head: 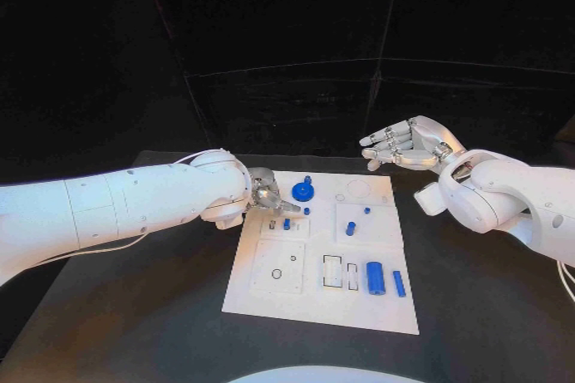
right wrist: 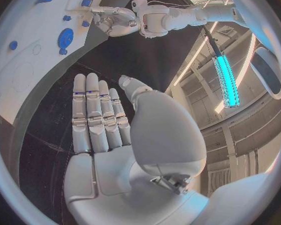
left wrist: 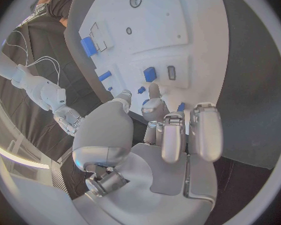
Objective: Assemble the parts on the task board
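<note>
I have the black worktop [head: 144, 333] under me with the white task board [head: 314, 304] lying flat in the middle of it. My right hand [head: 407, 144] hangs off the board's far right corner, fingers straight and close together, holding nothing. My left hand [head: 266, 193] is low over the board's far left part, fingers curled down towards the small blue pegs [head: 287, 223]; whether it grips one I cannot tell — its own fingers hide the tips.

The blue parts sit spread about: a round knob [head: 303, 189] just beside my left hand, a short peg [head: 350, 228] mid-board, a thick cylinder [head: 375, 277] and a slim bar [head: 398, 283] lying near the board's right side.

My worry is the left hand — it sits so close to the knob and pegs that a stray finger could knock one over or roll it off. A downward push might also slide the whole board, since nothing visibly pins it.
</note>
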You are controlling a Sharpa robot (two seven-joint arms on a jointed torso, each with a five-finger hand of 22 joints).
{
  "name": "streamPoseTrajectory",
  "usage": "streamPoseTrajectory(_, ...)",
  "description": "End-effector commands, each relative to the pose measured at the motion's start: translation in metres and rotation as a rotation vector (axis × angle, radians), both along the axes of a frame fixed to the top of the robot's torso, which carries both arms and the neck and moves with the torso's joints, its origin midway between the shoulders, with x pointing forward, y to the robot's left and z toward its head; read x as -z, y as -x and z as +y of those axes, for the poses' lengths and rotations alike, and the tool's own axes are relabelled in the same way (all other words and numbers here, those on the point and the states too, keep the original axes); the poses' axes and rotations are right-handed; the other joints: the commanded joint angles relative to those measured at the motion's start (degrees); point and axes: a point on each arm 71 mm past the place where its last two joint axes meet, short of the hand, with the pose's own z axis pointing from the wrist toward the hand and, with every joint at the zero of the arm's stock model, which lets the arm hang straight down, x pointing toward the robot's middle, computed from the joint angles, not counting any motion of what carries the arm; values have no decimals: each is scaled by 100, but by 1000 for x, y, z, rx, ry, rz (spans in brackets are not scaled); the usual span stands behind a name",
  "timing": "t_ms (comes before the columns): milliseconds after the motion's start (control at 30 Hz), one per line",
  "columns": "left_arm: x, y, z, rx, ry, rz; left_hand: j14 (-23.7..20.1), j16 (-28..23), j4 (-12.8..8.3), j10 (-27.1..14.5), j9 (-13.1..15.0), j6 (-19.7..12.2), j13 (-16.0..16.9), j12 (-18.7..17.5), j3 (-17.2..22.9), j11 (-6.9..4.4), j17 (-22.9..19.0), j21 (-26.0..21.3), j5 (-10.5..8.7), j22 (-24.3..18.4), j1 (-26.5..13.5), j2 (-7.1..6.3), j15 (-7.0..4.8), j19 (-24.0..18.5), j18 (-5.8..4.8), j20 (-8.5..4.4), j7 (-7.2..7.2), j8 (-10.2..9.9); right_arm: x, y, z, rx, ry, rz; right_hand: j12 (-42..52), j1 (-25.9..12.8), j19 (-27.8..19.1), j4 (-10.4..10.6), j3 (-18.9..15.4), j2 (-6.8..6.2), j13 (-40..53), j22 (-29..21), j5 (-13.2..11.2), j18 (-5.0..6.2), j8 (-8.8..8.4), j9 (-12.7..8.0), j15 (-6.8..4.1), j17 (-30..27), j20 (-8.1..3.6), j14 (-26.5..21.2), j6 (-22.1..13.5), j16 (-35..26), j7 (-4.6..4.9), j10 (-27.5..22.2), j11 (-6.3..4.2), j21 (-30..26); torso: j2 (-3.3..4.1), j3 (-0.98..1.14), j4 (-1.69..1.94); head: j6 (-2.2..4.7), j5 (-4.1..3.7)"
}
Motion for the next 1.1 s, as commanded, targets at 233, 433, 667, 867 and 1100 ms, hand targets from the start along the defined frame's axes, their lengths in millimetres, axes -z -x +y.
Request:
streamPoseTrajectory(233, -28, -24, 14, 36, -40, 63, 617, 18, -98, -395, -252, -565, -503, -436, -283, 202, 1509, -441, -21, -470, 637, 169, 116, -11, 78, 71, 255, -428, -2, -1, 0, 3, -4, -5, -15, -43, 5, -22, -23, 5, -9, -9, 40, 8, -26, 1, 32, -6, 52, 11, -48, -43, 6, -49, 6, -26, 10, 5, 0, 58, 5)
streamPoseTrajectory(433, -33, -43, 24, 10, -58, 78, 617, 18, -82, -412, -393, -629, -481, -395, -405, 256, 1509, -486, -14, -512, 771, 259, 157, -15, 88, 118, 313, -561, -2, -2, 0, 4, -4, -6, -15, -42, 5, -23, -23, 6, -9, -9, 40, 8, -26, 1, 31, -6, 52, 11, -48, -43, 6, -49, 6, -27, 20, 0, -13, 64, 15)
streamPoseTrajectory(667, -34, -60, 28, -12, -84, 79, 617, 18, -122, -413, -480, -588, -464, -355, -444, 269, 1509, -460, -13, -467, 947, 373, 173, 9, 81, 143, 325, -596, -2, -1, 1, 2, -4, -6, -15, -42, 5, -23, -23, 6, -9, -9, 40, 8, -26, 1, 31, -6, 52, 11, -48, -43, 6, -49, 6, -27, 14, 2, 2, 58, 14)
streamPoseTrajectory(867, -31, -69, 26, -17, -116, 84, 617, 18, -119, -411, -499, -564, -457, -342, -455, 270, 1509, -435, -13, -432, 974, 409, 175, 23, 74, 147, 324, -596, -2, -1, 2, 0, -5, -6, -14, -34, 6, -33, -17, 9, -9, -12, 44, 10, -25, 1, 30, -7, 52, 12, -50, -48, 4, -51, 5, -31, 17, 6, -22, 45, 35)
streamPoseTrajectory(1100, -28, -75, 29, -35, -130, 81, 617, 18, -105, -410, -512, -533, -458, -337, -486, 267, 1509, -415, -14, -404, 970, 417, 175, 33, 69, 150, 319, -589, -2, -1, 2, 2, -5, -7, -14, -34, 6, -33, -17, 9, -9, -12, 44, 10, -25, 1, 30, -7, 52, 12, -50, -48, 4, -51, 5, -31, 4, 6, 10, 20, 10)
